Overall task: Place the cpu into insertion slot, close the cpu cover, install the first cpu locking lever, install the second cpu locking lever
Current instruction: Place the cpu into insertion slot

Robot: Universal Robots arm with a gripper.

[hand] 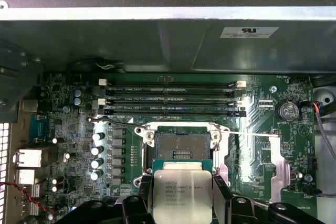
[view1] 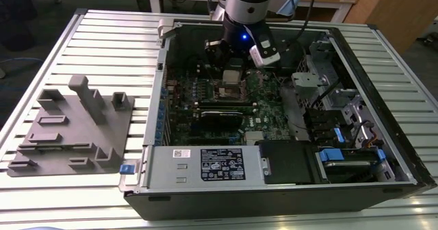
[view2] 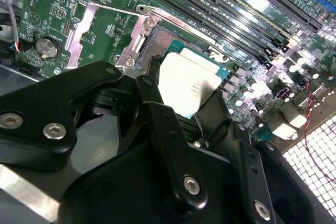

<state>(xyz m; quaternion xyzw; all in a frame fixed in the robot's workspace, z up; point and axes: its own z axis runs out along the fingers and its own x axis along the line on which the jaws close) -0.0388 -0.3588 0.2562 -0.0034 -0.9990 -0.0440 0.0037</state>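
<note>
My gripper [view1: 233, 68] reaches down into the open computer case and is shut on the cpu [hand: 182, 195], a flat silver square held by two opposite edges between black fingers [hand: 137, 205]. In the exterior view the cpu [view1: 231, 77] hangs just above the insertion slot [view1: 231, 92]. In both wrist views the slot [hand: 181, 145] [view2: 157, 45] lies open, its brownish centre bare, with the cpu [view2: 186, 85] partly over its near side. A bright metal frame [hand: 178, 127] rims the slot, and I cannot tell the cpu cover apart from it. A thin wire lever [hand: 252, 134] runs out from the socket.
Memory slots [hand: 168, 98] run beside the socket. A long black card [view1: 220, 118] lies across the green board. The power supply [view1: 205, 163] and drive bays [view1: 342, 132] crowd the case. A grey fixture block [view1: 72, 125] sits on the slatted table at the exterior view's left.
</note>
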